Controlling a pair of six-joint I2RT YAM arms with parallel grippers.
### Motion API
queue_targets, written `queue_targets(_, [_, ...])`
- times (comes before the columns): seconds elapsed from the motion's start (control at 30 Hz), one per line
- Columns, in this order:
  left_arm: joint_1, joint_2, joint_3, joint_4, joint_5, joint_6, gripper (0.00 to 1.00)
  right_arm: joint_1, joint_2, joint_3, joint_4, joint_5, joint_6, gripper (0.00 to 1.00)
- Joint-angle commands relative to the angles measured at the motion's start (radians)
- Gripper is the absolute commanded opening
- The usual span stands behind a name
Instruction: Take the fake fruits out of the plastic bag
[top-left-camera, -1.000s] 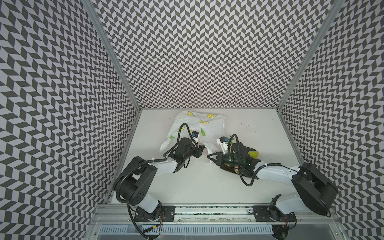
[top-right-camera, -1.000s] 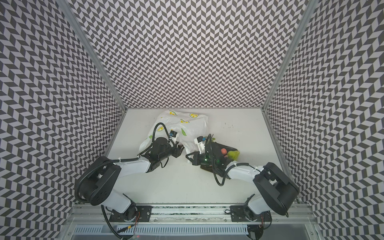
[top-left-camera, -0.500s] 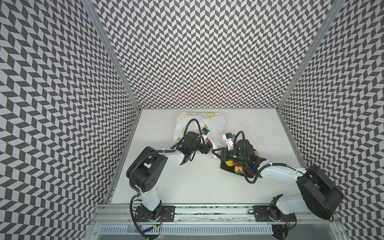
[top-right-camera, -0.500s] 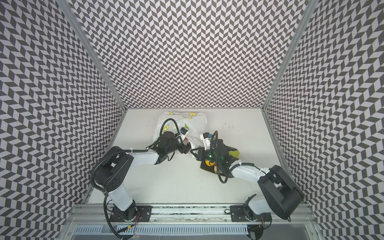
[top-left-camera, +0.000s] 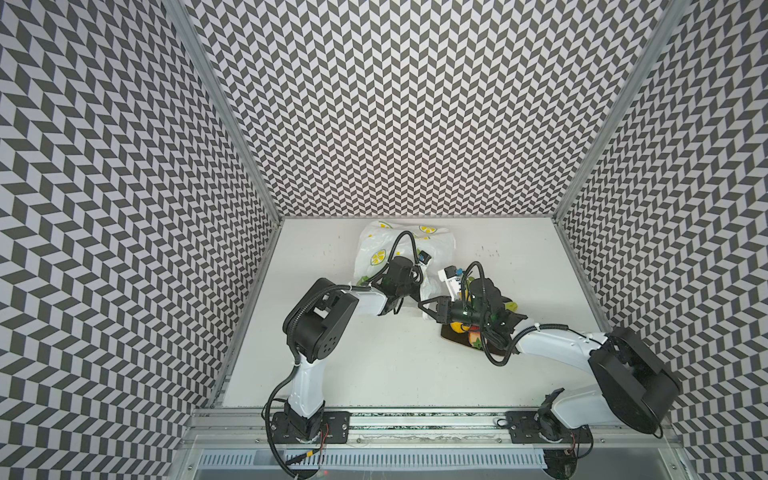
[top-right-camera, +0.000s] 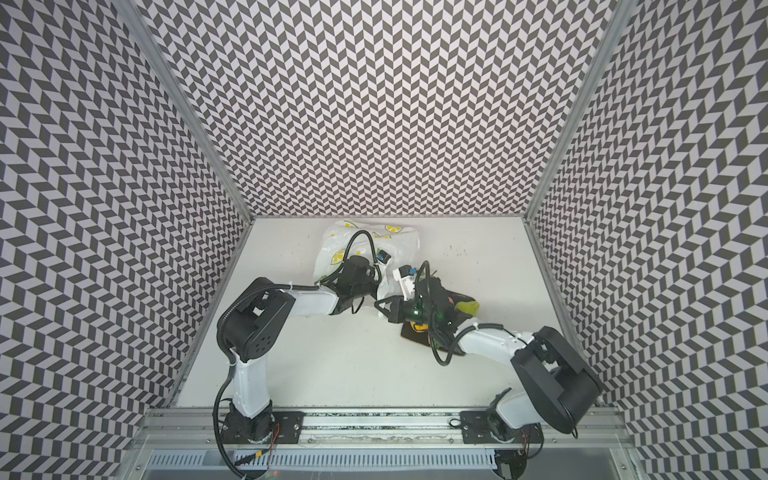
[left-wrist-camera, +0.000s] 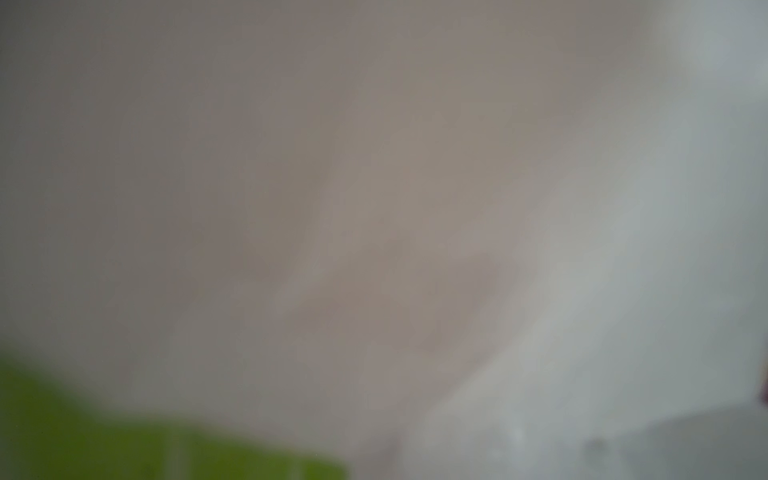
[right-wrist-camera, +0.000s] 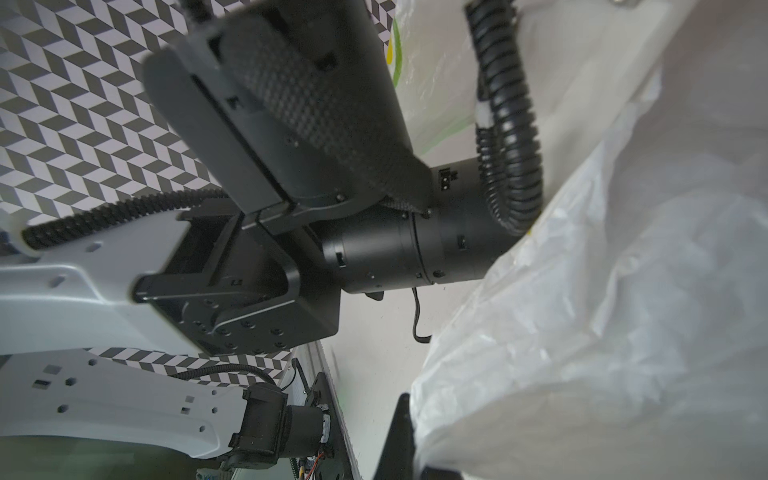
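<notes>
Right claw (top-left-camera: 420, 305): jaws together; lemon-print plastic bag (top-left-camera: 370, 245) just beside its tip, fake fruits (top-left-camera: 458, 327) behind it. Left claw (top-left-camera: 410, 289): buried in bag, jaw state cannot be told.

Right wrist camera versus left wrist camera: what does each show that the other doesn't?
Only the right wrist view: the left arm disappearing behind the plastic bag, the chevron wall, and the right hand, shut. Only the left wrist view: a blurred green patch, unidentifiable. Both: pale bag film close to the lens, apparently the same bag.
</notes>
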Motion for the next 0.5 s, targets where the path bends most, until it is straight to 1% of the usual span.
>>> queue_targets(0.0, [-0.008, 0.035, 0.048, -0.097, -0.049, 0.002, 0.93, 0.011, 0.012, 0.025, 0.069, -0.014, 0.016, 0.00])
queue_targets(0.1, [-0.007, 0.040, 0.054, -0.140, -0.042, 0.005, 0.89, 0.011, 0.010, 0.025, 0.070, -0.011, 0.017, 0.00])
queue_targets(0.23, [0.009, 0.026, 0.037, -0.193, -0.020, 0.001, 0.78, 0.012, 0.015, 0.028, 0.073, -0.018, 0.017, 0.00])
queue_targets(0.47, [0.054, -0.068, -0.077, -0.188, -0.024, -0.044, 0.58, 0.017, 0.031, 0.037, 0.075, -0.022, 0.012, 0.00])
